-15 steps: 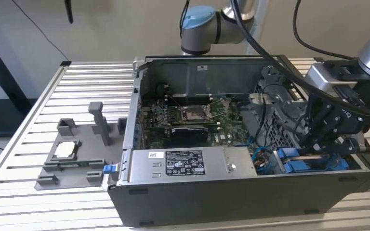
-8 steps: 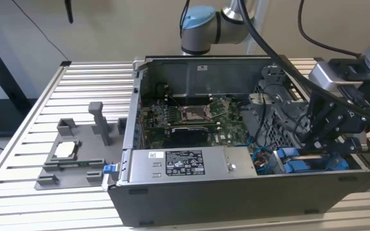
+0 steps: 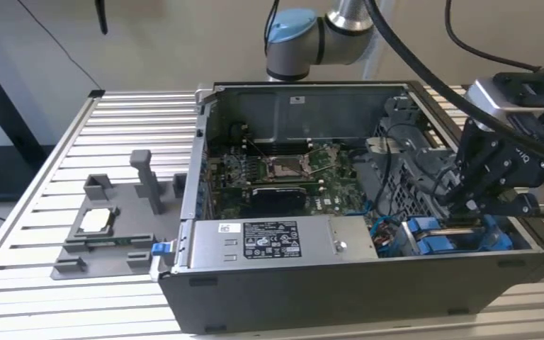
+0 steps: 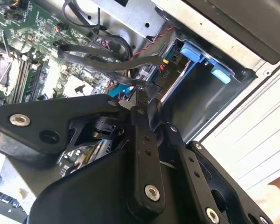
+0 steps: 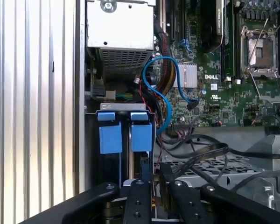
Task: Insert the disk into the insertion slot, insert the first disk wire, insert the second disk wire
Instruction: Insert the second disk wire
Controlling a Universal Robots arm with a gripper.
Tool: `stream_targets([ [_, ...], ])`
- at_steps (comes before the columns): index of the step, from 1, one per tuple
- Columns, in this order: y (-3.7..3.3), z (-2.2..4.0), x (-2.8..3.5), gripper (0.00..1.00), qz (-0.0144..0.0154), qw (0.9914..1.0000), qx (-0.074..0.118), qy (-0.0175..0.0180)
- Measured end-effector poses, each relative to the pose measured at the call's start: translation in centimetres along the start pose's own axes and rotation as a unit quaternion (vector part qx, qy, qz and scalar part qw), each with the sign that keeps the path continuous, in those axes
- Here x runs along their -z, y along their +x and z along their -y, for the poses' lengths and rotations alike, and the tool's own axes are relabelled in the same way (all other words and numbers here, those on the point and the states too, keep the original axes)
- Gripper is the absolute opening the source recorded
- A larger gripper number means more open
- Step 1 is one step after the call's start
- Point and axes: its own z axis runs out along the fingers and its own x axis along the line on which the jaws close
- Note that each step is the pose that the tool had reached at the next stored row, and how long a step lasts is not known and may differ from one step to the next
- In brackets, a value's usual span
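The disk [image 5: 122, 137], known here by its 2 blue tabs, already sits in the slot [image 3: 461, 237] at the case corner beside the power supply [image 3: 272, 244], and the gripper [image 3: 470, 202] hangs just above its connector end; whether its fingers pinch a wire I cannot tell. I judge the disk stiff, fairly heavy and shock-sensitive, best held by the blue carrier, while the wires are light, floppy and best gripped at the plug. The first wrist view shows both tabs and the blue cable [image 5: 161, 95], whereas the exterior view shows the whole case [image 3: 367, 283].
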Motion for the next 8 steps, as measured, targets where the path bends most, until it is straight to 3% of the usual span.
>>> stream_targets([
  [4, -0.23, -0.17, 1.53, 0.24, 0.0007, 1.00000, -0.001, 0.0000],
  [8, -0.30, -0.20, 1.91, 0.24, 0.0011, 1.00000, -0.001, 0.0000],
])
